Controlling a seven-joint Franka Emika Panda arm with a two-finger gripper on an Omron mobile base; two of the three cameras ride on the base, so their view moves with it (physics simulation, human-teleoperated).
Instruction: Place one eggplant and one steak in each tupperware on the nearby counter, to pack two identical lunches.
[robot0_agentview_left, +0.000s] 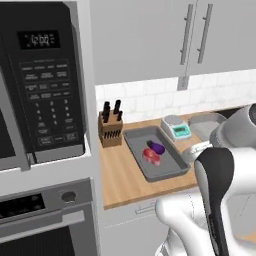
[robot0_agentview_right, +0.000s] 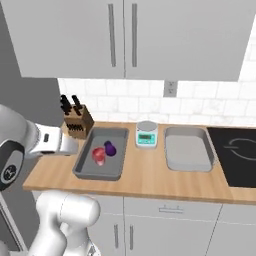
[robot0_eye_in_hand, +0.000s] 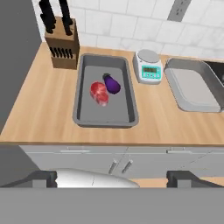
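One tub (robot0_eye_in_hand: 106, 94) on the counter (robot0_eye_in_hand: 43, 109) holds a steak (robot0_eye_in_hand: 99, 93) and an eggplant (robot0_eye_in_hand: 112, 84); the other tub (robot0_eye_in_hand: 192, 86) sits empty; the gripper (robot0_eye_in_hand: 111, 177) hangs back, fingers spread, grasping nothing.

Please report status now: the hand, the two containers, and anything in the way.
Hand open, empty, back from counter. Left tupperware holds one steak, one eggplant. Right tupperware empty. Scale between them.

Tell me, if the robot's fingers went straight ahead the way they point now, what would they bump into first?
Probably the grey tray holding the steak and eggplant, or the counter edge before it; depth is hard to judge.
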